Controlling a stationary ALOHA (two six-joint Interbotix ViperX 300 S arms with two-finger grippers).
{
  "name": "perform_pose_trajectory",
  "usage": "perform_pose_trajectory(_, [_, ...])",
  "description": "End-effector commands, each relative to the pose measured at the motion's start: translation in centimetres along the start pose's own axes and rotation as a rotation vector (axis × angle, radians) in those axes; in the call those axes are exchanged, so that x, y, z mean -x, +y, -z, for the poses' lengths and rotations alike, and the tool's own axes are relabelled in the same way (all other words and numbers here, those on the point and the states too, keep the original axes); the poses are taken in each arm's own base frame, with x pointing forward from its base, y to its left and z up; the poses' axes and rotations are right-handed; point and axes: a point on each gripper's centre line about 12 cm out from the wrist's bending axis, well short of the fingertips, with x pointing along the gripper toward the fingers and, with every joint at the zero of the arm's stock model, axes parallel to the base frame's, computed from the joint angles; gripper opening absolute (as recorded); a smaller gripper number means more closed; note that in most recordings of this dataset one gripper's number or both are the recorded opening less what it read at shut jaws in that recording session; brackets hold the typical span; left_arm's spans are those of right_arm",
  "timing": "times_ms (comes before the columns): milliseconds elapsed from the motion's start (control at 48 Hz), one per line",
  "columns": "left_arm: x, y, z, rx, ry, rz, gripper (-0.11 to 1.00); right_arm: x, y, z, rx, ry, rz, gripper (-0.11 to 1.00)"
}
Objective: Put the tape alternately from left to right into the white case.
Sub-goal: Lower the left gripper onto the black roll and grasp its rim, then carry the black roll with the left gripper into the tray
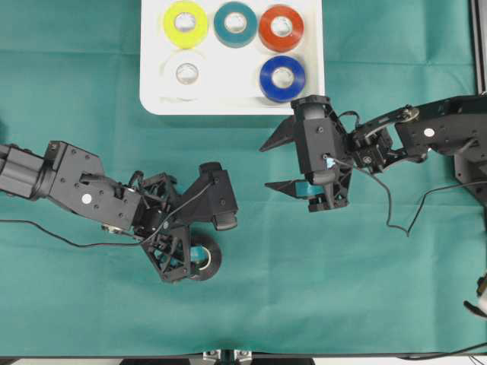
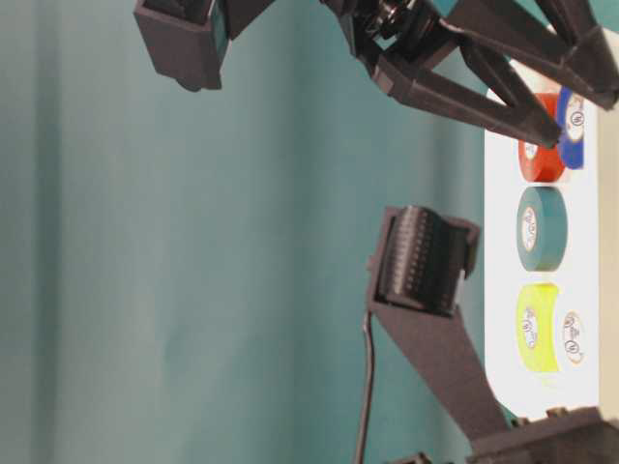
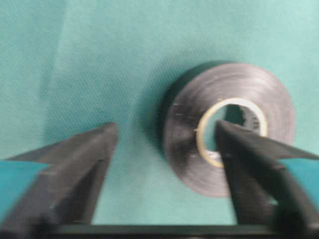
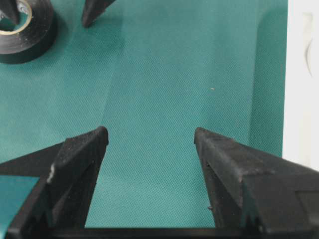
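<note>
A black roll of tape (image 1: 207, 258) lies flat on the green cloth near the front. My left gripper (image 1: 196, 257) is down over it. In the left wrist view one finger (image 3: 249, 159) stands inside the core of the black roll (image 3: 184, 124), while the other finger (image 3: 84, 164) is outside with cloth showing between it and the roll; the left gripper (image 3: 165, 127) is open. The white case (image 1: 228, 90) at the back holds yellow (image 1: 185, 23), teal (image 1: 235, 23), red-orange (image 1: 281, 27), white (image 1: 185, 74) and blue (image 1: 282, 77) rolls. My right gripper (image 1: 266, 167) hovers open and empty in front of the case.
The right wrist view shows bare cloth between the open right gripper (image 4: 149, 132), the black roll (image 4: 25, 30) at top left and the case's rim (image 4: 299, 99) at the right edge. A black cable (image 1: 396, 220) trails from the right arm.
</note>
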Motion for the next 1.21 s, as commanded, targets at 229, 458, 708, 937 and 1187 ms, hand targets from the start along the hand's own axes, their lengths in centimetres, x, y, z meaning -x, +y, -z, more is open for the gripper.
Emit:
perform_pose_trajectory(229, [1.1,-1.0,-0.9,-0.011,0.0,0.005,-0.05,0.6,0.3,-0.9,0.005,-0.036,-0.01,0.75])
perform_pose_trajectory(458, [1.5,-1.2,-1.2,-0.014,-0.01,0.012,-0.05,0.6,0.3,-0.9,0.005,-0.036,-0.01,0.75])
perform_pose_trajectory(708, [4.8,-1.5,-1.6,-0.028,-0.051,0.039,-0.05,0.9,0.4,-1.3,0.007,-0.049,-0.013,0.74])
perform_pose_trajectory(937, [8.0,-1.4,-1.5,-0.035,-0.075,0.053,-0.05,1.2,0.6,-1.5,0.011,-0.058,-0.016,0.74])
perform_pose_trajectory(1187, [9.3,-1.4,-1.7,-0.071,-0.087,0.058,-0.05,1.2,0.6,-1.6,0.011,-0.061,-0.019,0.74])
